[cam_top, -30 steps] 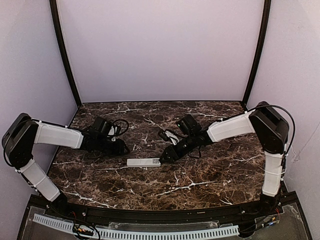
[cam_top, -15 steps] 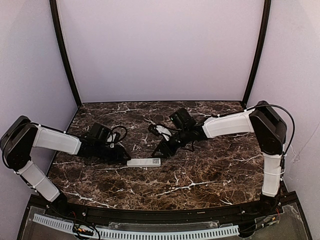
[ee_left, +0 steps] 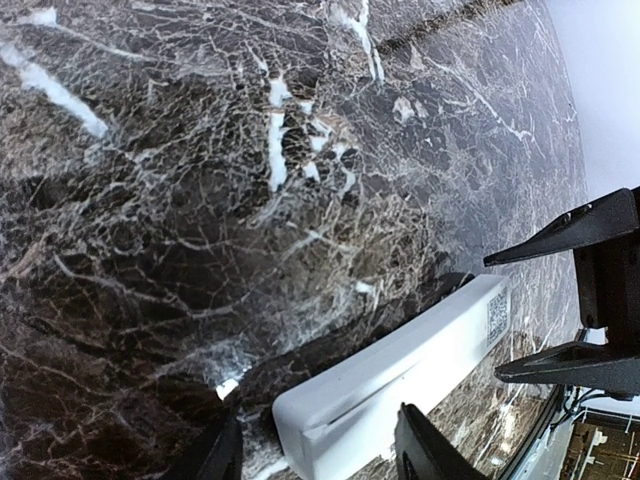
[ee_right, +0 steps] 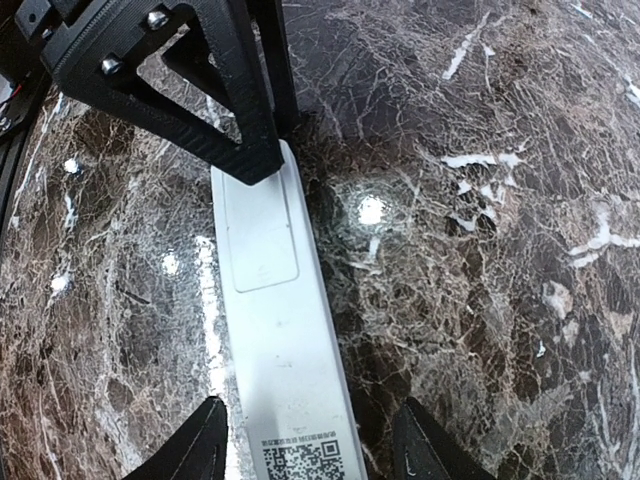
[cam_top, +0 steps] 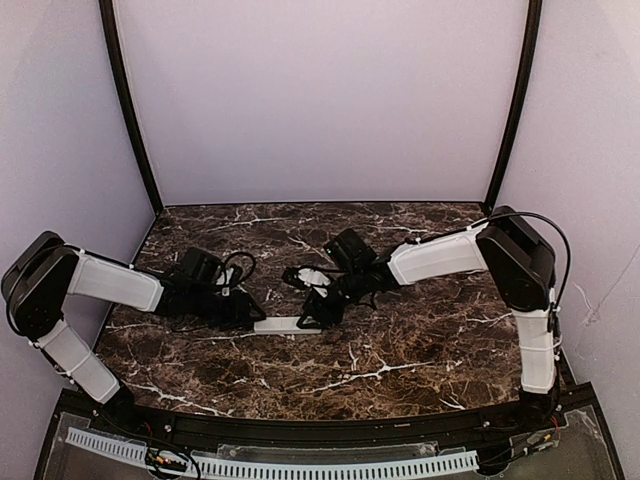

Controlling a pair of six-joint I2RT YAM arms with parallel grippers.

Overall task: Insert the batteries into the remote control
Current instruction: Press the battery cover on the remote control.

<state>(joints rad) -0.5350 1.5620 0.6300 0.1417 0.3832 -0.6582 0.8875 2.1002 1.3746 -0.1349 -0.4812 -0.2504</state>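
**Soft Even Light, Sharp Glints on Polished Stone**

From above, everything is evenly lit and sharp. Just ahead of my right end effector (ee_right: 315, 440), round glints (ee_right: 370, 210) glare off the glossy surface (ee_right: 480, 300). My left end effector (ee_left: 320, 455) blurs at the frame's bottom edge, and the far wall (ee_left: 600, 60) beyond it is washed out pale.

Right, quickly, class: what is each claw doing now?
Left claw: open, straddling one end of the slim white plastic remote control bar.
Right claw: open, straddling its other end.
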